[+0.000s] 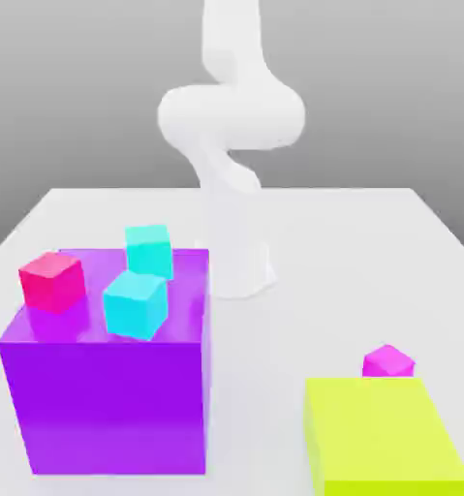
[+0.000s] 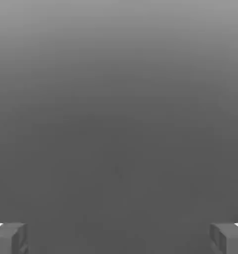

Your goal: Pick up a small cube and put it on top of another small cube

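So the biggest thing here is the white table (image 1: 352, 232), with the white robot arm (image 1: 231, 126) rising from around the middle toward 12 o'clock in the exterior view. Next in size is the big purple block (image 1: 109, 387), sitting down at about 8 o'clock from the arm's base. Then there's the yellow-green block (image 1: 381, 436), lower and flatter, at roughly 4 o'clock and well apart from the purple one.

On top of the purple block there are three little cubes. Two are cyan: one cyan cube (image 1: 136, 304) near the middle of the top face, tilted a bit, and another cyan cube (image 1: 148, 250) just behind it at its 12 o'clock. The hot-pink cube (image 1: 51, 281) sits at their 9 o'clock, near the block's edge.

The small magenta cube (image 1: 387, 361) is on the table right behind the yellow-green block, at that block's 12 o'clock, partly hidden by its top edge.

In the hand view the gripper (image 2: 119, 238) is spread wide, fingers (image 2: 9, 238) far apart with nothing between them, just plain grey beyond.
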Controlling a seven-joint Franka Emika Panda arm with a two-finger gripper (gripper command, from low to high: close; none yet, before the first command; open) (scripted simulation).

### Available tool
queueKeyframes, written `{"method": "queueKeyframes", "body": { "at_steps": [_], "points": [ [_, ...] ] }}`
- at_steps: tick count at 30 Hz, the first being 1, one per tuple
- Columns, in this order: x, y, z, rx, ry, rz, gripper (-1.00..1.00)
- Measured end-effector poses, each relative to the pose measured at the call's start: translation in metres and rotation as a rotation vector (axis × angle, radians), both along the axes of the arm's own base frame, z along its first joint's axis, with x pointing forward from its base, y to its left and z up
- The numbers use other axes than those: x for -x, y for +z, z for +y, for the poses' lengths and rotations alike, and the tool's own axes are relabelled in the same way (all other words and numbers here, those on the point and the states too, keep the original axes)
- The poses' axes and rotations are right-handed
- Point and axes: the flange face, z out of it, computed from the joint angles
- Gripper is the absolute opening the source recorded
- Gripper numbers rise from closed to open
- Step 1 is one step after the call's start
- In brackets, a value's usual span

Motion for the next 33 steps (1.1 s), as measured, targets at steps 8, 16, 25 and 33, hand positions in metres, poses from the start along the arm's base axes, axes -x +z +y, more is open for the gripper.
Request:
{"method": "queueKeyframes", "body": {
  "at_steps": [8, 16, 25, 33],
  "points": [
    [-0.051, -0.195, 0.100, 0.120, 0.166, 0.277, 0.00],
    [0.000, -0.373, 0.173, 0.183, 0.370, 0.537, 0.00],
    [0.072, -0.485, 0.208, 0.182, 0.520, 0.698, 0.00],
    [0.075, -0.530, 0.205, 0.189, 0.520, 0.703, -1.00]
  ]
}}
